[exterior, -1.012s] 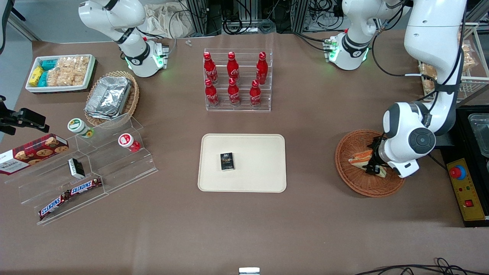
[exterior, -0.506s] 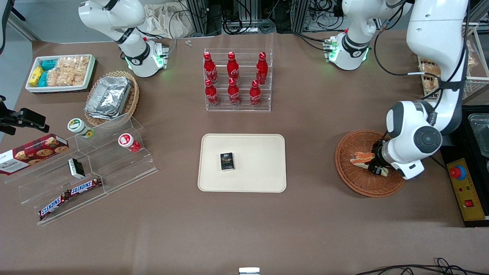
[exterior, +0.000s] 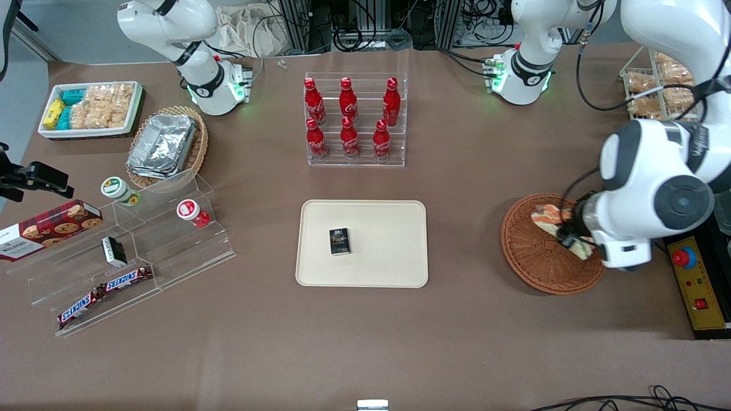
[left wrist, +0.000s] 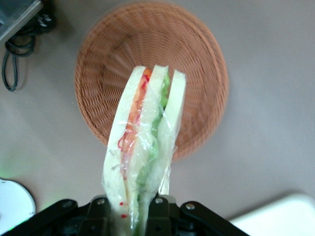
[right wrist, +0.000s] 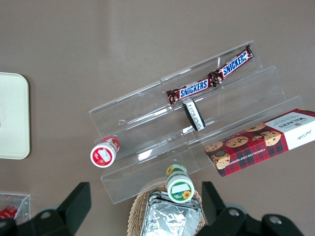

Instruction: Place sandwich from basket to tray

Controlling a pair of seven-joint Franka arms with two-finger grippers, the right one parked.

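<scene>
**A robotics lab dressed as a snack counter**

We see a robot arm base (exterior: 214, 85) on the brown table (exterior: 365, 342) and cable bundles (exterior: 365, 34) at 12 o'clock. An emergency-stop box (exterior: 699, 279) sits at 4 o'clock. The gripper (left wrist: 129, 206) clamps a sandwich (left wrist: 142, 147) above the basket (exterior: 537, 262).

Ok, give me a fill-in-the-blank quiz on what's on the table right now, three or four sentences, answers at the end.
1. The tool is shut on the ____.
2. The sandwich hangs above the ____.
3. On the tray lies a small ____ box.
4. The rack holds ____ red bottles.

Missing words: sandwich; basket; black; six
</scene>
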